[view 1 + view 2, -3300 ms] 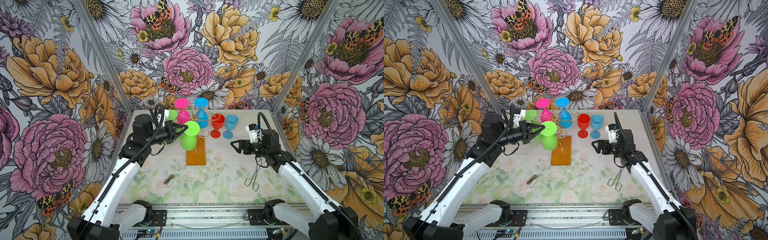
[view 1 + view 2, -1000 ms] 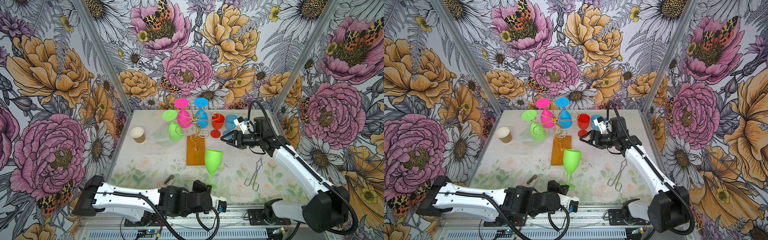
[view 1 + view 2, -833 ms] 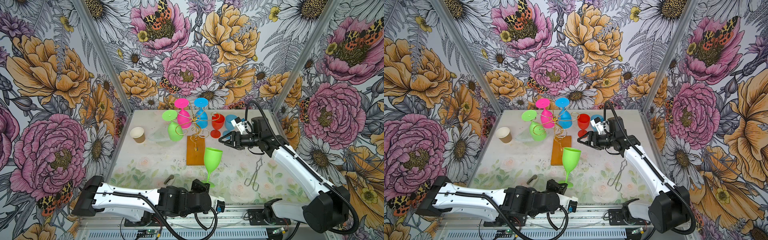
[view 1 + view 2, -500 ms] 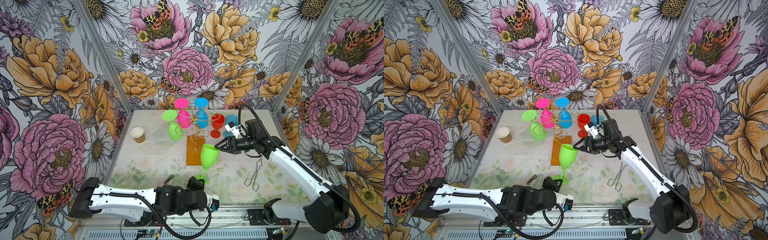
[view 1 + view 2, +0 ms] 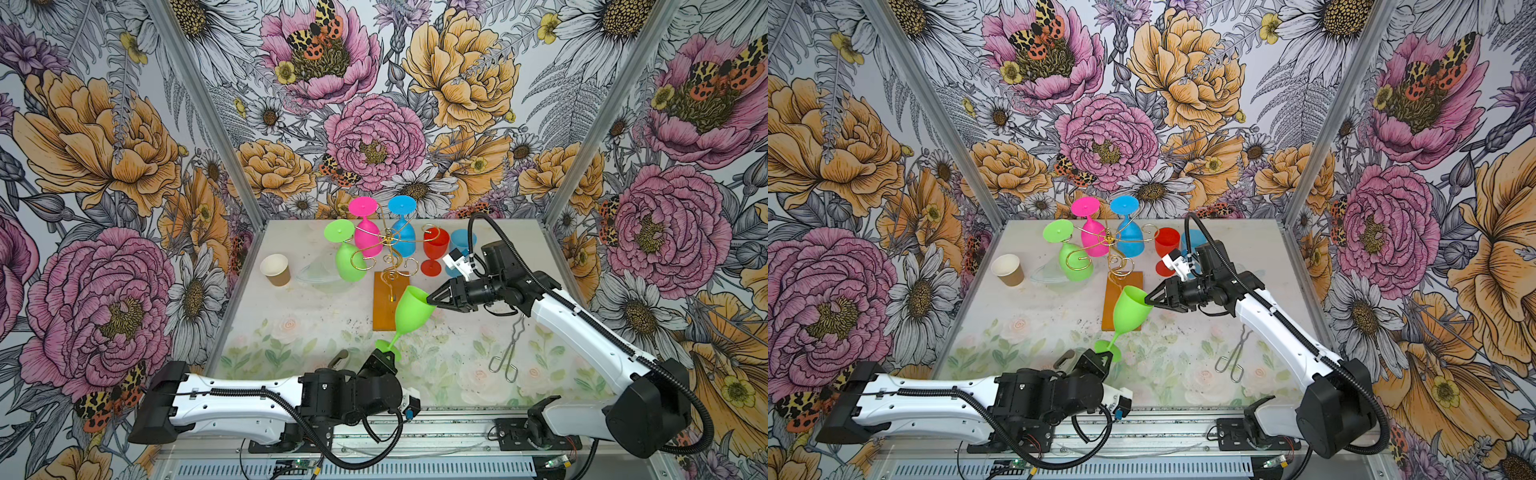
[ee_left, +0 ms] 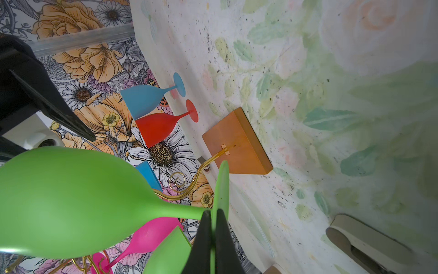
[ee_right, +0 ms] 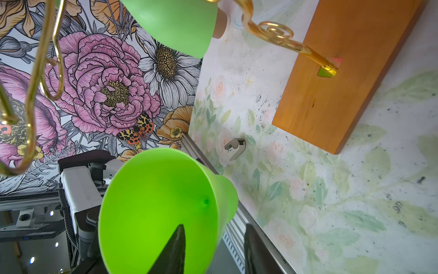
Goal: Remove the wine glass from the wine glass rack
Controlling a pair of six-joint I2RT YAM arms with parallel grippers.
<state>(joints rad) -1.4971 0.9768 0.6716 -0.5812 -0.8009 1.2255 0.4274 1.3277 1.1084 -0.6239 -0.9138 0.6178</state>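
Observation:
A green wine glass (image 5: 411, 311) (image 5: 1129, 311) hangs tilted above the table, just in front of the wine glass rack (image 5: 384, 245) and over its orange-brown base (image 5: 384, 299). My left gripper (image 5: 386, 355) (image 6: 212, 213) is shut on the glass's foot from below. My right gripper (image 5: 430, 299) (image 7: 213, 227) is at the bowl's rim, one finger inside the bowl, one outside. Its jaws still stand apart. The gold wire arms carry a green glass (image 5: 349, 262), a pink one (image 5: 365, 237) and a blue one (image 5: 403, 241), all upside down.
A red glass (image 5: 434, 249) and a blue glass (image 5: 461, 241) stand right of the rack, behind my right arm. A paper cup (image 5: 276, 269) and a clear dish (image 5: 318, 272) sit at the left. Metal tongs (image 5: 509, 353) lie at the front right, a small grey object (image 5: 338, 357) at the front.
My left gripper has tilted the green glass and shifted it left. My right gripper has moved left to the bowl's rim and its jaws have narrowed around the wall.

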